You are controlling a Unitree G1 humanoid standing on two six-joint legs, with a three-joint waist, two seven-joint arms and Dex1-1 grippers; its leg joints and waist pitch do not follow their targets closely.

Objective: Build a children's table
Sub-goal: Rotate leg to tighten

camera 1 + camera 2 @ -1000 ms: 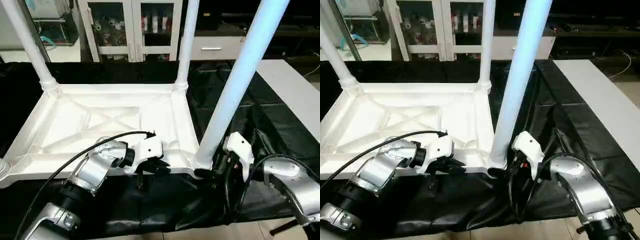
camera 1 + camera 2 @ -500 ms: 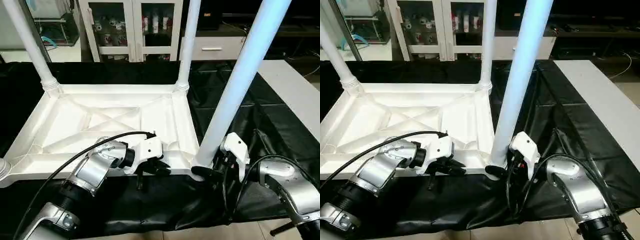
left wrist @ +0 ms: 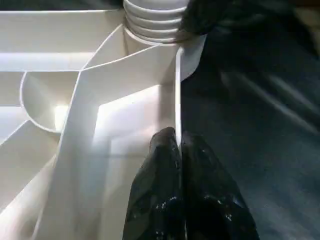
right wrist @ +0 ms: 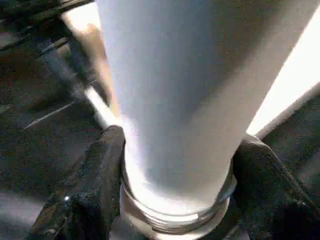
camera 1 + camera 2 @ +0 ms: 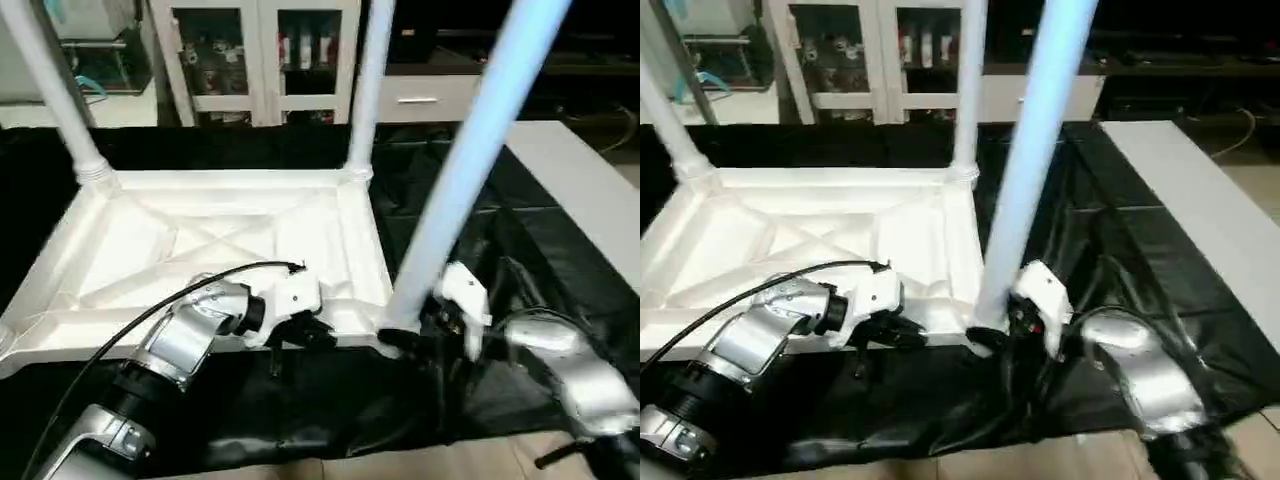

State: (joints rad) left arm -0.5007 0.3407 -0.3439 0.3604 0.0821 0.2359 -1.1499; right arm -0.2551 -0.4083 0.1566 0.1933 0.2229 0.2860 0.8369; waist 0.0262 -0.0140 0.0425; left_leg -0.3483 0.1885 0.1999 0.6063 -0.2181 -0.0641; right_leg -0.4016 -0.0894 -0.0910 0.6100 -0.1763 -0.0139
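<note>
The white table top (image 5: 200, 240) lies upside down on a black cloth, its X-ribs facing up. Legs stand in its far left corner (image 5: 55, 95) and far right corner (image 5: 368, 90). A third leg (image 5: 470, 160) rises from the near right corner socket, tilted to the right. My right gripper (image 5: 400, 342) is shut on that leg's base; the right wrist view has the black fingers (image 4: 95, 190) on both sides of the leg (image 4: 170, 100). My left gripper (image 5: 305, 335) is shut on the top's thin near rim (image 3: 177, 90), just left of that corner.
The black cloth (image 5: 470, 250) covers the work surface to its near edge. A pale flat board (image 5: 585, 190) lies at the right. Glass-door cabinets (image 5: 250, 60) and a drawer unit stand behind. A black cable (image 5: 150, 310) loops over my left forearm.
The whole picture has shifted slightly with the camera. My right gripper has edged a little to the left at the leg's base. The left gripper holds the same spot on the rim.
</note>
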